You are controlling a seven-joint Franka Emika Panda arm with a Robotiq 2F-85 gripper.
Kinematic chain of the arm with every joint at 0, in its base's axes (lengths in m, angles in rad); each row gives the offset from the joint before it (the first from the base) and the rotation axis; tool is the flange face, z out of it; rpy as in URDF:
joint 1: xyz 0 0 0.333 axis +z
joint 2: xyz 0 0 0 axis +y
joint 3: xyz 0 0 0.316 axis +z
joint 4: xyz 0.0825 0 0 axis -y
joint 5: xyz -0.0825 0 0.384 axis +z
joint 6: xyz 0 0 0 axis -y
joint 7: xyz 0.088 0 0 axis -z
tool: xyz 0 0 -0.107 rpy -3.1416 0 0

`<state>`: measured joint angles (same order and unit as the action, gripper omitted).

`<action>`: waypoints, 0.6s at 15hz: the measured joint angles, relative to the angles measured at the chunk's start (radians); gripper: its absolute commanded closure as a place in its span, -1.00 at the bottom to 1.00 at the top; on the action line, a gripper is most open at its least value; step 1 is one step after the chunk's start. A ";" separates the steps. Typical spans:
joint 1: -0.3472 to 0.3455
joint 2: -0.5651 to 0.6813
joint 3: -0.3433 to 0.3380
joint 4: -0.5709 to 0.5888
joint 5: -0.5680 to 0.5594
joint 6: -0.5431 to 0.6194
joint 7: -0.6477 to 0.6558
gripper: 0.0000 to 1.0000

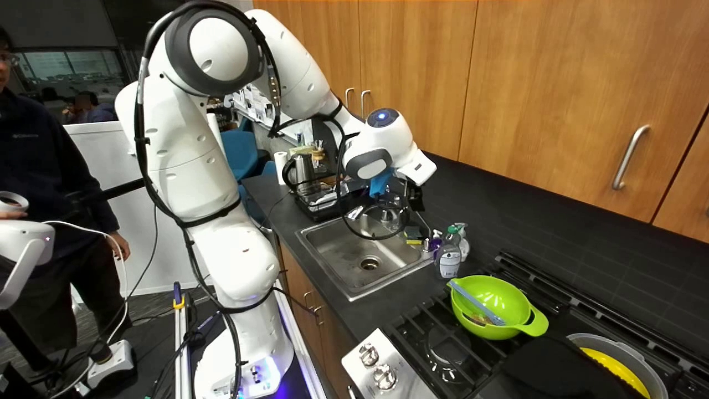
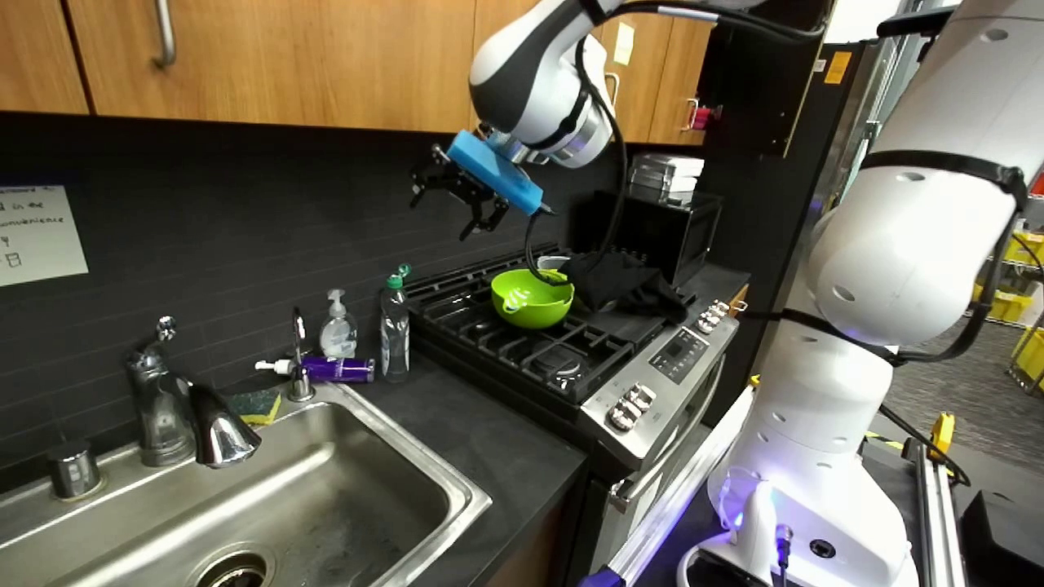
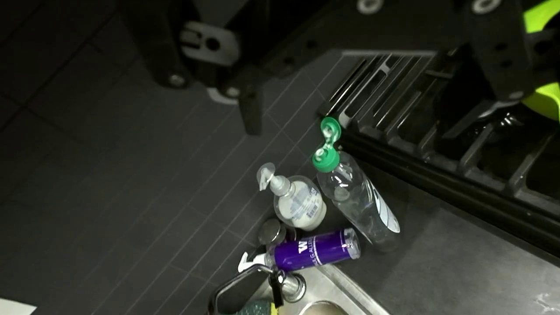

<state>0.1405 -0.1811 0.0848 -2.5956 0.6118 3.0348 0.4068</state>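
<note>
My gripper (image 3: 349, 133) is open and empty, its two fingers wide apart in the wrist view. In an exterior view the gripper (image 2: 440, 217) hangs in the air above the counter and cooktop edge. Nearest below it is a clear bottle (image 3: 356, 197) with a flipped-open green cap, upright on the counter; the bottle also shows in both exterior views (image 1: 448, 259) (image 2: 395, 334). Beside it stands a clear pump bottle of white soap (image 3: 302, 205), and a purple pump bottle (image 3: 313, 250) lies on its side. A green bowl (image 2: 532, 300) with a blue-grey utensil (image 1: 476, 302) sits on the cooktop.
A steel sink (image 2: 408, 465) with a faucet (image 2: 163, 408) and a sponge (image 2: 259, 408) lies beside the bottles. Wooden cabinets (image 1: 554, 100) hang above. A black cloth (image 2: 628, 281) and a grey bowl (image 1: 653, 366) are on the stove. A person (image 1: 50, 183) stands behind the arm.
</note>
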 measured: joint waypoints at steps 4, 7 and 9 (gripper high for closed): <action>-0.003 0.043 0.003 0.026 0.000 0.011 0.027 -1.00; -0.008 0.082 -0.002 0.076 -0.001 -0.086 0.032 -1.00; -0.019 0.122 -0.009 0.120 0.001 -0.153 0.033 -1.00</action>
<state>0.1212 -0.0591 0.0759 -2.4760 0.6127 2.8816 0.4393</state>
